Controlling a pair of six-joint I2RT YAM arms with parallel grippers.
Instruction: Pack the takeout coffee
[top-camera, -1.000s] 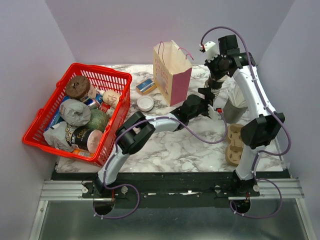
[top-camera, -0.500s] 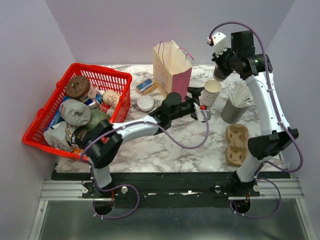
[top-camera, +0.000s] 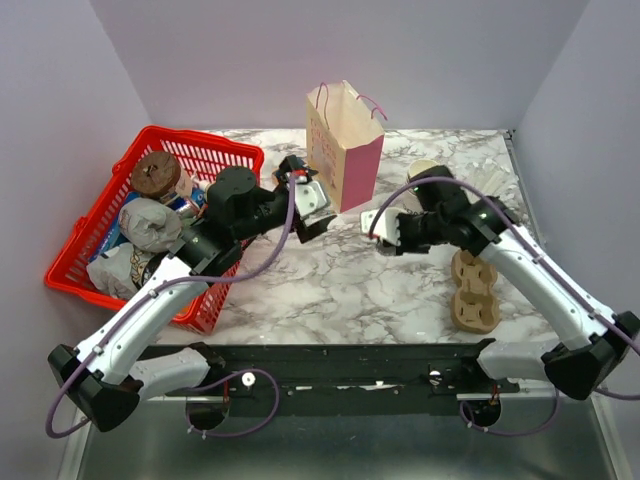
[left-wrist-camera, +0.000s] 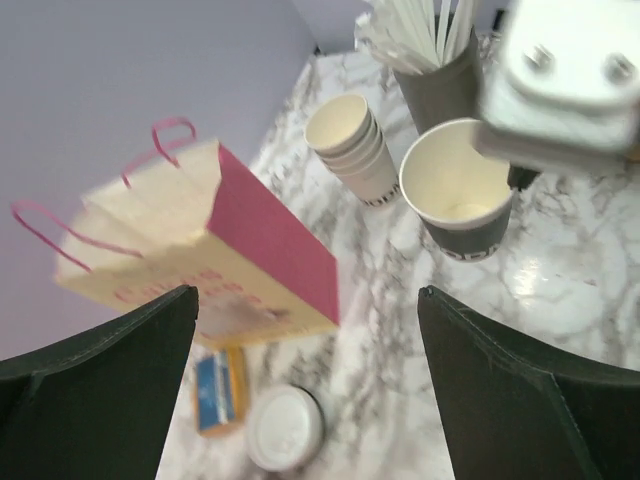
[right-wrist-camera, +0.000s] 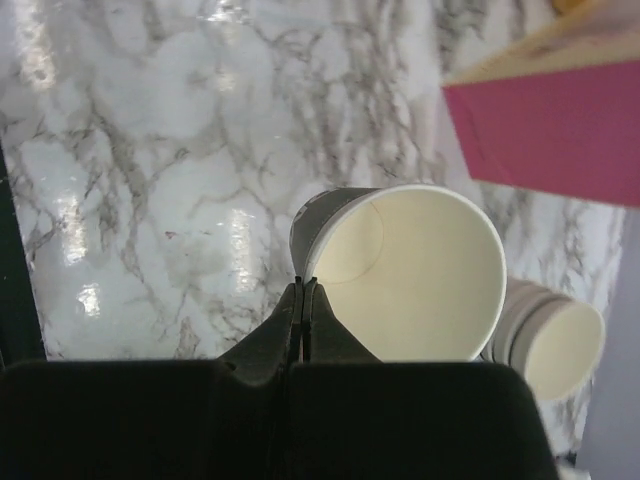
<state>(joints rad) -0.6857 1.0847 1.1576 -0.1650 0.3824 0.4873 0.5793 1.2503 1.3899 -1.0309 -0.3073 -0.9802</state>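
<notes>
The takeout coffee cup (right-wrist-camera: 410, 275), cream inside with a dark lower band, shows open and lidless. My right gripper (right-wrist-camera: 308, 283) is shut on its rim. The left wrist view shows the cup (left-wrist-camera: 460, 190) held well above the marble under the right gripper. In the top view the right gripper (top-camera: 388, 238) is at the table's middle and the cup is mostly hidden under it. A round white lid (left-wrist-camera: 285, 428) lies on the marble below my left gripper (left-wrist-camera: 307, 290), which is open and empty. In the top view the left gripper (top-camera: 318, 208) hovers left of the bag.
A cream and pink paper bag (top-camera: 345, 145) stands at the back centre. A stack of plain cups (left-wrist-camera: 355, 145) and a grey cup of white sticks (left-wrist-camera: 435, 70) stand behind the held cup. A blue packet (left-wrist-camera: 220, 390) lies by the lid. A red basket (top-camera: 205, 145) is at the left. A cardboard cup carrier (top-camera: 472, 290) is at the right.
My left arm swung back left from the cup stack to beside the bag. My right arm came forward from the back to the table's middle.
</notes>
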